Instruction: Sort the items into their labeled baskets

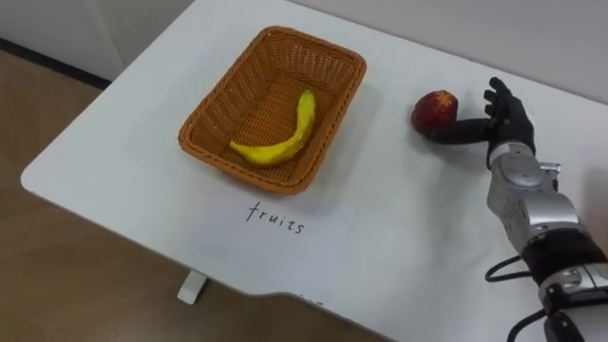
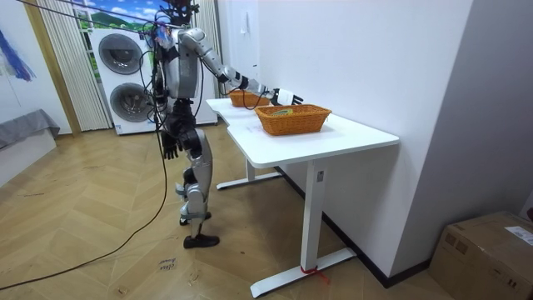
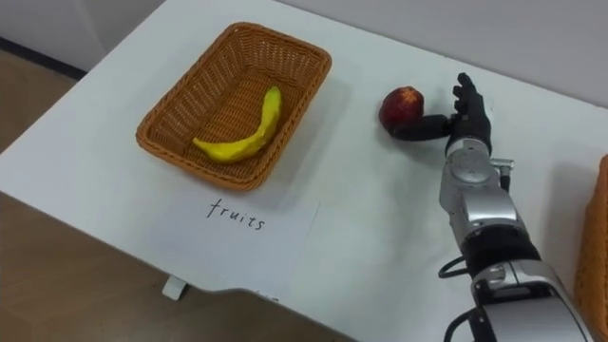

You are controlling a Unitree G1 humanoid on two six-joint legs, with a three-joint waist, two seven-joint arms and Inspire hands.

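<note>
A white table. Upper centre, a wicker basket holds a banana. Upper right, your right hand stands spread, fingers upright, thumb touching the red apple that lies on the table just left of it.

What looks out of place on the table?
Nothing spilled or damaged. Only the apple is out of place: it sits on the table outside the basket, against the thumb of the right hand, while the banana lies inside.

Second basket mostly beyond the right edge
</note>
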